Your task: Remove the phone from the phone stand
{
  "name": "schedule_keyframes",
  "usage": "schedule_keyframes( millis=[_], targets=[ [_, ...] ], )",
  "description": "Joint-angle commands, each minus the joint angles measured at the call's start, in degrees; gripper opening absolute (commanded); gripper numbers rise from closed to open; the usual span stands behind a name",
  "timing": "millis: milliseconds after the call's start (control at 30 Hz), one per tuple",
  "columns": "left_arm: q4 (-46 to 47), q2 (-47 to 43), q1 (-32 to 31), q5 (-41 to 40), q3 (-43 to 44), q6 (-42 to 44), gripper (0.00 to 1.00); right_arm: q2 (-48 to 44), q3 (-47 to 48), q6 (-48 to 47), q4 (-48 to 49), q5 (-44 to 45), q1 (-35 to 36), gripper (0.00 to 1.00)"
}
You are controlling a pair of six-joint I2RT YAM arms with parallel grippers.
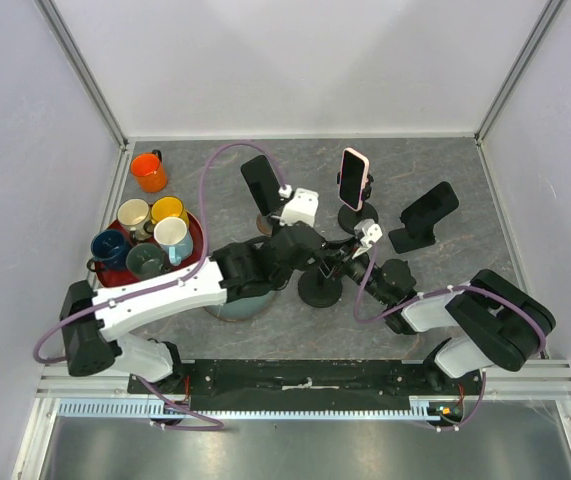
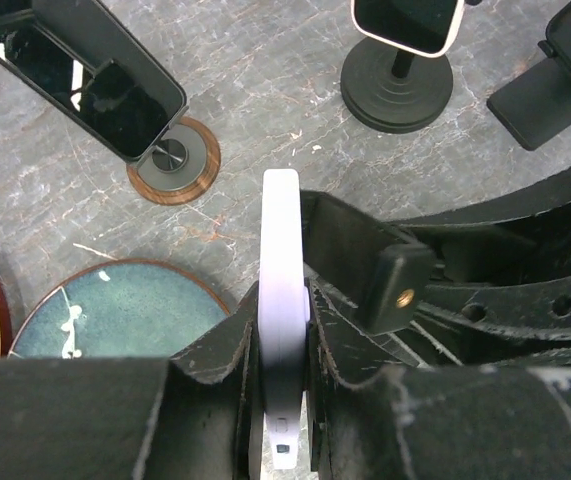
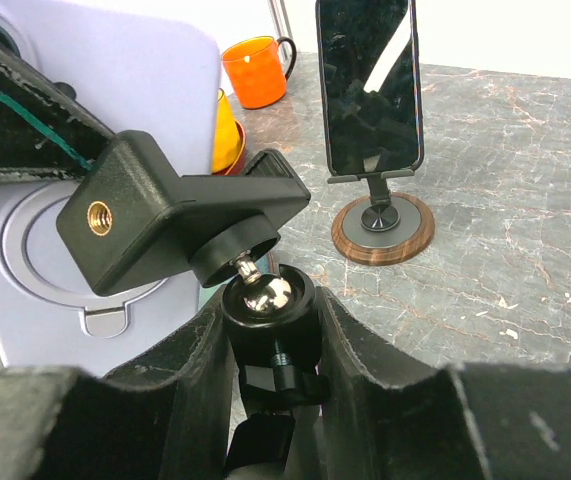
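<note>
Left wrist view shows the left gripper [image 2: 283, 375] squeezed shut on the phone [image 2: 283, 270]. The phone is pale purple and is seen edge on, standing up straight between the two black fingers [image 2: 205, 370]. Just to its right is the stand [image 2: 402, 290]. Its black holder block is close to the phone's back. I cannot tell if the holder touches the phone.

Right wrist view shows the right gripper [image 3: 270, 330] closed around the stand's neck, right at the shiny ball under the holder. The phone's back has a round ring on it. It fills the left side of this view, behind the holder.

Top view shows both arms meeting in the middle of the table [image 1: 465, 170], above the stand's round black base. The arms hide the phone there. Near them sit a blue-green plate [image 2: 125, 310], a dark phone [image 1: 260, 182] on a wooden base and a pink phone [image 1: 353, 175] on a black base. An orange mug [image 1: 149, 172] sits far off at the back left.
</note>
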Motion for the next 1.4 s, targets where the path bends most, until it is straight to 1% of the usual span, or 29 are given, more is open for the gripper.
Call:
schedule_keyframes(
  millis=[0, 67, 167, 267, 367, 467, 500, 567, 600, 667, 700, 733, 767, 800, 833, 867, 933, 967, 1067, 1233, 1367],
  targets=[
    [9.9, -9.4, 2.4, 4.3, -4.7, 0.2, 0.02, -0.8, -0.9, -0.7, -1.8, -0.5, -0.3, 0.00],
    [12.8, -13.8, 3.2, 7.6, -7.4, 0.1, 0.02, -1.5, -1.1, -0.9, -2.5, 0.0, -0.3, 0.00],
    [12.5, -18.0, 4.0, 9.8, -8.9, -0.2, 0.02, -2.8, -1.3, -1.2, -4.3, 1.0, -0.3, 0.00],
    [9.0, -20.0, 4.5, 9.9, -8.6, -1.0, 0.02, -4.6, -1.3, -1.4, -5.7, 1.6, -0.3, 0.00],
    [4.4, -19.7, 4.7, 8.9, -8.0, -3.0, 0.02, -7.4, -1.6, -1.5, -7.9, 2.9, -0.3, 0.00],
    [-0.2, -17.3, 4.7, 8.2, -6.8, -5.6, 0.02, -11.6, -2.2, -2.3, -11.0, 5.0, -0.3, 0.00],
    [-1.1, -15.2, 4.7, 8.2, -6.3, -6.1, 0.02, -14.3, -2.3, -2.3, -12.2, 5.7, -0.3, 0.00],
    [-3.4, -13.3, 4.7, 8.6, -5.2, -7.5, 0.02, -17.6, -3.2, -2.2, -15.6, 9.2, -0.4, 0.00],
    [-3.9, -12.3, 4.6, 9.2, -4.9, -7.7, 0.02, -21.2, -3.6, -2.2, -16.4, 10.8, -0.4, 0.00],
    [-4.8, -9.0, 4.6, 9.8, -3.7, -8.9, 0.02, -25.5, -5.0, -2.0, -20.6, 16.1, -0.3, 0.00],
    [-6.2, -7.9, 4.6, 10.5, -3.0, -9.4, 0.02, -30.1, -5.1, -1.7, -22.7, 18.1, -0.3, 0.00],
    [-7.3, -5.0, 4.6, 10.6, -1.2, -10.2, 0.02, -32.5, -5.7, -1.8, -26.5, 19.9, -0.3, 0.00],
    [-8.8, -3.6, 4.6, 10.7, -0.2, -11.7, 0.02, -37.5, -6.0, -2.0, -28.4, 23.3, -0.3, 0.00],
    [-10.6, -1.9, 4.5, 11.1, 1.9, -12.1, 0.02, -40.0, -6.3, -1.9, -30.7, 25.1, -0.4, 0.00],
    [-11.5, 0.7, 4.2, 11.2, 2.8, -12.6, 0.02, -42.5, -6.4, -1.7, -35.4, 26.8, -0.3, 0.00],
    [-12.1, 2.1, 4.1, 11.6, 3.8, -13.3, 0.02, -47.4, -6.5, -1.6, -37.3, 28.8, -0.4, 0.00],
    [-12.9, 5.1, 3.6, 11.9, 5.5, -13.4, 0.02, -52.2, -7.3, -1.3, -42.7, 30.4, -0.3, 0.00],
    [-13.1, 5.9, 3.2, 11.5, 5.9, -13.7, 0.02, -56.7, -7.3, -1.0, -44.6, 31.8, -0.4, 0.00],
    [-13.6, 10.2, 3.1, 10.8, 7.3, -13.4, 0.02, -63.8, -7.5, -0.4, -51.4, 32.8, -0.3, 0.00],
    [-17.9, 17.6, 2.8, 8.1, 11.8, -13.7, 0.02, -71.2, -6.4, 0.9, -62.1, 34.5, -0.3, 0.00],
    [-19.4, 21.9, 2.3, 6.2, 14.1, -12.7, 0.02, -75.9, -5.5, 1.3, -67.7, 36.6, -0.4, 0.00]
  ],
)
